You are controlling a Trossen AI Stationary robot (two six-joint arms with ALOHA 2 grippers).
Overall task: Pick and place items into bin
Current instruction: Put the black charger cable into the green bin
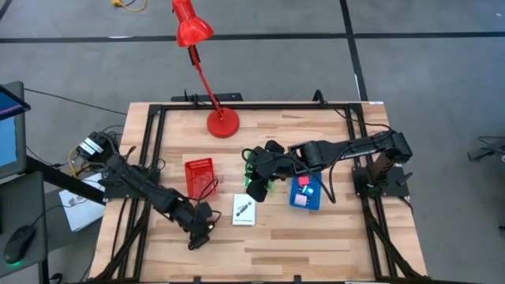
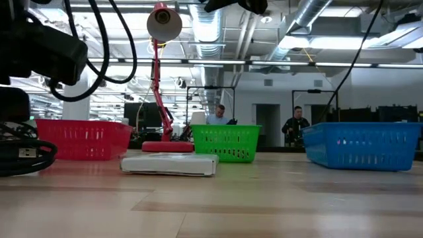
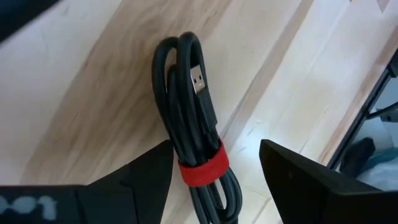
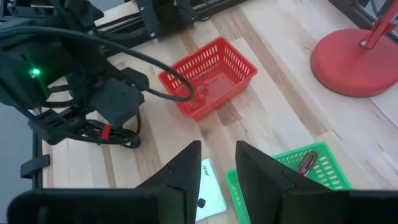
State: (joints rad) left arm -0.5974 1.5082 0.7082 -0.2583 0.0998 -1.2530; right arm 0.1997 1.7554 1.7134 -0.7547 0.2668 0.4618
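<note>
Bench, light wood, dark frame rails along its edges.

Left hand: low over the bench near the front-left corner, fingers spread. The left wrist view shows what lies between them: a coiled black USB cable bound by a red strap, flat on the wood, strap level with the fingertips, a gap visible on either side. In the high view the same hand hides the coil. The right wrist view shows the cable on the bench under the left arm.

Right hand: above the green bin at mid-bench; fingers set close, a narrow gap between, nothing held. The right wrist view alone shows a dark red cord inside the green bin.

Red bin: left of the green bin; the right wrist view shows no contents.

Blue bin: right of the green bin; a pink block and other small pieces inside, seen only in the high view.

White card: black mark, flat on the bench just in front of the green bin, between the hands. The low view shows it as a thin white slab.

Red desk lamp: base near the rear edge.

Low view only: two persons in the room behind.
</note>
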